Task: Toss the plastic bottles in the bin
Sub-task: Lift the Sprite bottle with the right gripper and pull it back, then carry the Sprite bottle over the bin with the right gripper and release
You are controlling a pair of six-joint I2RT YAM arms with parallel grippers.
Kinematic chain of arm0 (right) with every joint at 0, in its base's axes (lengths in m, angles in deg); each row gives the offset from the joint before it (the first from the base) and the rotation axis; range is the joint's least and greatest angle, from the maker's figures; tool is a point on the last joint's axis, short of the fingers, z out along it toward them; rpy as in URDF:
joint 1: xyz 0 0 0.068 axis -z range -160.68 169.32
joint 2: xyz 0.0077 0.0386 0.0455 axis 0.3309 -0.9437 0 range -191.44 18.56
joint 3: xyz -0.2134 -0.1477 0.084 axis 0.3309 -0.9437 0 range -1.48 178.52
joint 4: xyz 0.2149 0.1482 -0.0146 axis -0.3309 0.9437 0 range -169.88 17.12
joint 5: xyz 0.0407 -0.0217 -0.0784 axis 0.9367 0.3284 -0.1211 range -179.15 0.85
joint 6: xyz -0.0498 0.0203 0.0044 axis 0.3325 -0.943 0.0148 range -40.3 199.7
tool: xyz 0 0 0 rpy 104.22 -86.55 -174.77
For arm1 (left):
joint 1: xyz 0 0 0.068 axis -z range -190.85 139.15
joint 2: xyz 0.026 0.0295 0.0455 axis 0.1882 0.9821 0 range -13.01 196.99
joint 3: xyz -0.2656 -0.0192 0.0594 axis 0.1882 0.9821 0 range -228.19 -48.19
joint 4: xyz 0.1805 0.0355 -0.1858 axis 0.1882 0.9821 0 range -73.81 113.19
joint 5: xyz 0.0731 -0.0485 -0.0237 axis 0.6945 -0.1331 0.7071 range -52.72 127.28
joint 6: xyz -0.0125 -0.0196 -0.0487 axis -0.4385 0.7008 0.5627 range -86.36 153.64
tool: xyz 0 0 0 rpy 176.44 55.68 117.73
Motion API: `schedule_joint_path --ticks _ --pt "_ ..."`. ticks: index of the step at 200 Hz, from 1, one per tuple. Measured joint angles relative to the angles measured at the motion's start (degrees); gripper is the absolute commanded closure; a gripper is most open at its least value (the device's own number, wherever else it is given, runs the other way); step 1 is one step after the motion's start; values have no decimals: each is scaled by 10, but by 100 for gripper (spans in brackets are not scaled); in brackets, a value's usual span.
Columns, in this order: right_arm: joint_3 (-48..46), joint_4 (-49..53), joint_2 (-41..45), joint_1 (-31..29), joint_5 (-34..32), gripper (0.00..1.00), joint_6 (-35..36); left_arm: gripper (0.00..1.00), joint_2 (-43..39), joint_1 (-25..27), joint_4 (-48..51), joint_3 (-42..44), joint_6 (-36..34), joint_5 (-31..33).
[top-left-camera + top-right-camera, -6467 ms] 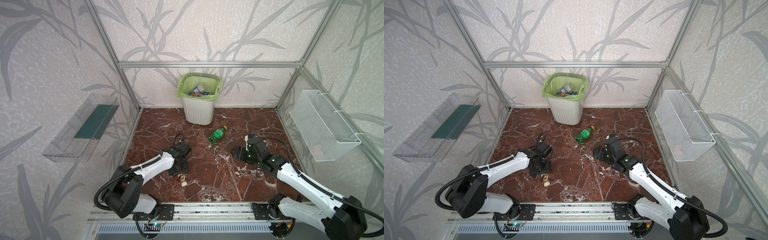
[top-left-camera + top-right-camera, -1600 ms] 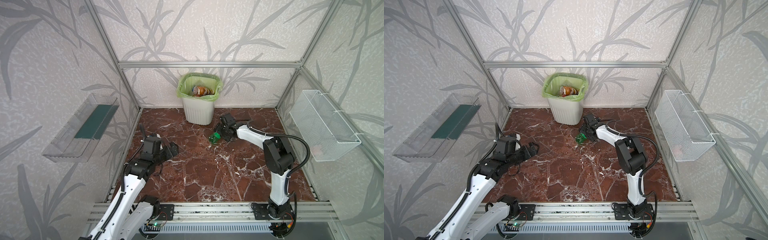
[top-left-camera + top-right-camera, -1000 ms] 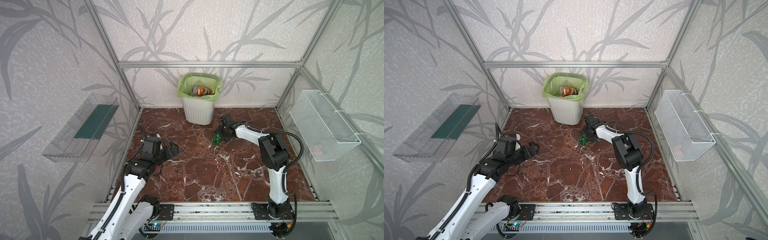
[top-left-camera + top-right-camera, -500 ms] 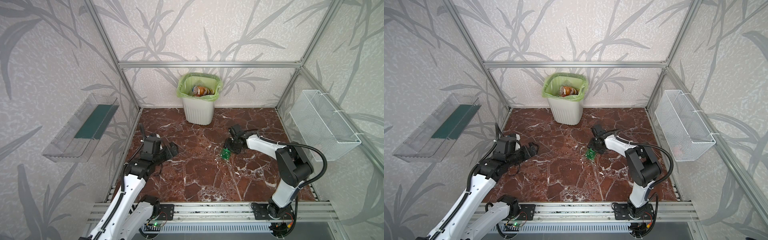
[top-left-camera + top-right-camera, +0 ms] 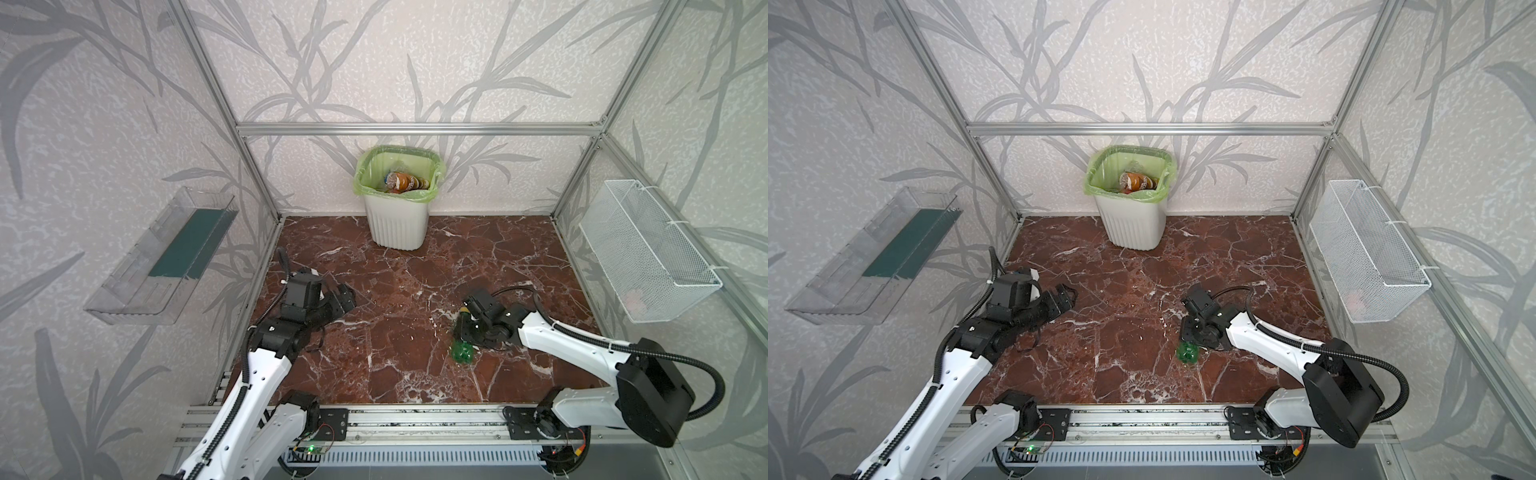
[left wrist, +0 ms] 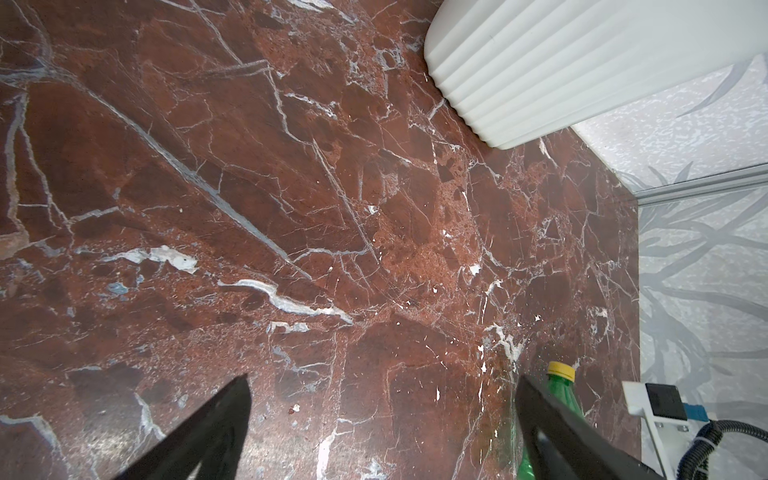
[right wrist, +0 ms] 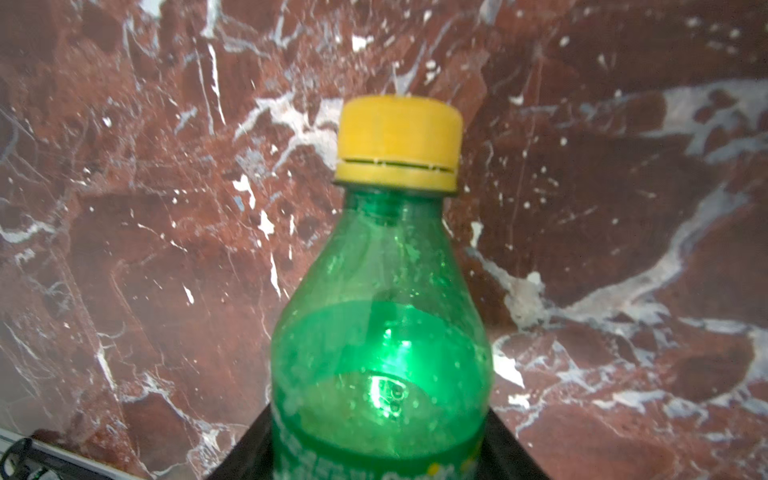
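A green bottle (image 5: pixel 462 352) with a yellow cap (image 7: pixel 398 143) is clamped around its body in the right hand (image 5: pixel 467 330), right of the middle of the tabletop (image 5: pixel 395 299), tilted, base toward the front edge, cap away from it. The white ribbed bin (image 5: pixel 397 224), lined with a light green bag (image 5: pixel 360 188), stands upright at the back; an orange-brown bottle (image 5: pixel 402 181) lies on top inside

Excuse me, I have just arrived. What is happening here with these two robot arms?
The right claw is shut on a green bottle with a yellow cap, over the marble floor, apart from the bin. The left claw is open and holds nothing. The bin already holds other bottles.
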Motion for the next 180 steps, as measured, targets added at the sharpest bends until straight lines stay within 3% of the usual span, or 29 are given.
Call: schedule_joint_path --ticks 46,142,180 --pt "-45 9 19 -13 -2 41 -14 1 0 0 0 13 10 0" --pt "-48 2 24 -13 -3 41 -20 1 0 0 0 14 13 0" --pt "37 29 33 -4 -25 41 0 1 5 0 1 14 13 1"
